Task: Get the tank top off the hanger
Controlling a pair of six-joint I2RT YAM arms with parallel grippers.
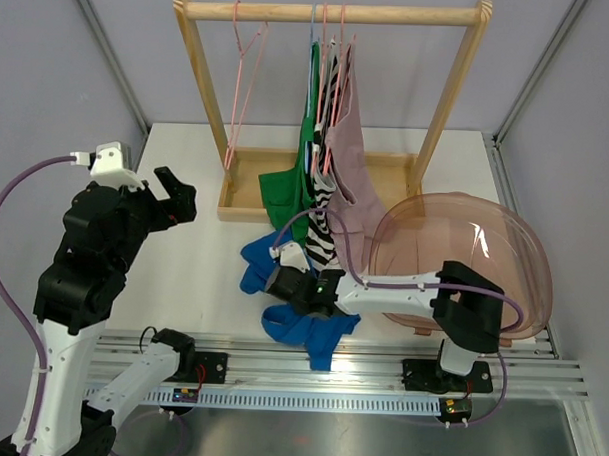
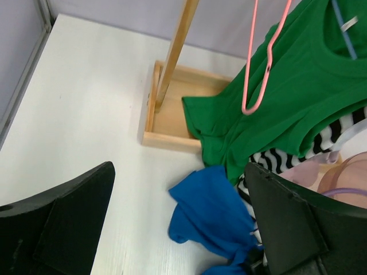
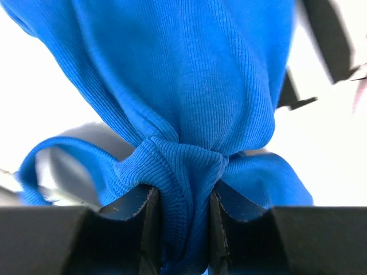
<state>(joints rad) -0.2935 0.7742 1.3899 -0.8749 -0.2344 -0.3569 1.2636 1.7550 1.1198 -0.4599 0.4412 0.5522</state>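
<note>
The blue tank top (image 1: 311, 333) lies crumpled on the white table, off any hanger, and also shows in the left wrist view (image 2: 209, 212). My right gripper (image 1: 294, 288) is low over it, shut on a bunched fold of the ribbed blue cloth (image 3: 183, 86), which fills the gap between the jaws (image 3: 183, 200). An empty pink hanger (image 1: 245, 76) hangs at the left of the rail (image 2: 261, 74). My left gripper (image 1: 175, 198) is raised over the table's left side, open and holding nothing (image 2: 179, 169).
A wooden rack (image 1: 332, 11) with a tray base (image 1: 248, 191) stands at the back. A green garment (image 1: 286, 192), a zebra-striped one (image 1: 321, 229) and a mauve one (image 1: 349, 160) hang from it. A pink translucent tub (image 1: 484, 254) sits at the right.
</note>
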